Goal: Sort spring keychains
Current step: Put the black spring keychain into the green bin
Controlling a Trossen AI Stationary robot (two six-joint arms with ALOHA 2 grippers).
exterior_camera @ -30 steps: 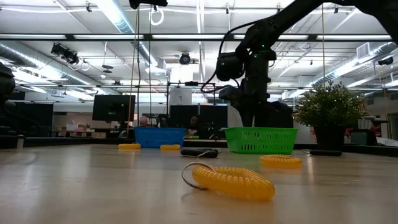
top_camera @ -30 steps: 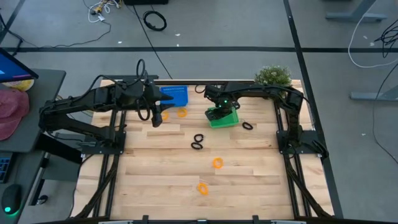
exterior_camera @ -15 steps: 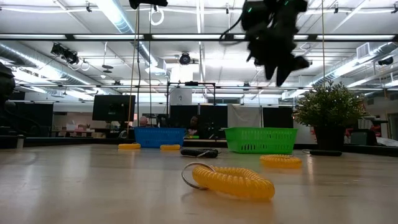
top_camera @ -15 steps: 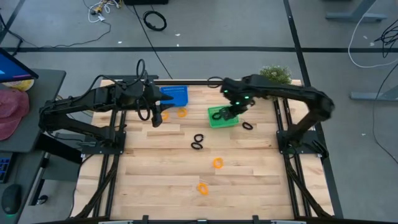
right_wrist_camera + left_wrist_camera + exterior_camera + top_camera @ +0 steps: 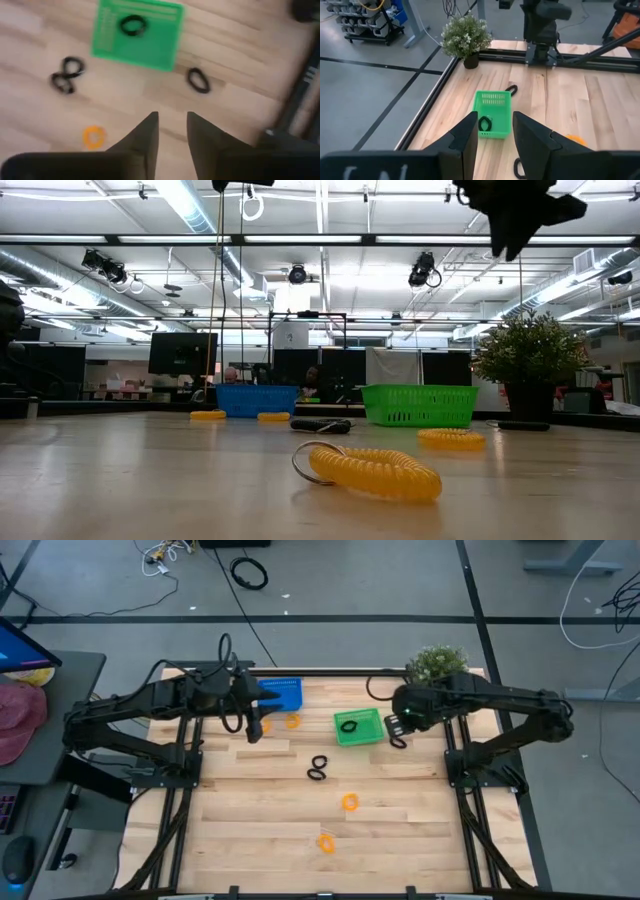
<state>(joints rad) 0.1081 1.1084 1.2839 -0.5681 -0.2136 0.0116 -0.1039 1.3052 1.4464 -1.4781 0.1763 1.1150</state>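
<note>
The spring keychains lie flat on the wooden table. One black keychain (image 5: 348, 724) lies inside the green basket (image 5: 366, 733), another (image 5: 397, 741) lies just right of it, and a black pair (image 5: 318, 768) lies mid-table. Orange ones lie near the blue basket (image 5: 283, 693), such as (image 5: 292, 721), and toward the near edge, such as (image 5: 349, 802). My right gripper (image 5: 172, 125) hangs high above the table, right of the green basket, open and empty. My left gripper (image 5: 495, 130) hovers by the blue basket, open and empty.
A potted plant (image 5: 438, 662) stands at the far right corner. In the low view a large orange keychain (image 5: 375, 470) lies nearest the near edge. Bare wood stretches along the left and right sides of the near half.
My right gripper has risen from over the green basket and swung toward the table's right edge, tipping more steeply downward. The black keychain in the green basket, covered by the gripper before, now shows. My left arm has kept still.
</note>
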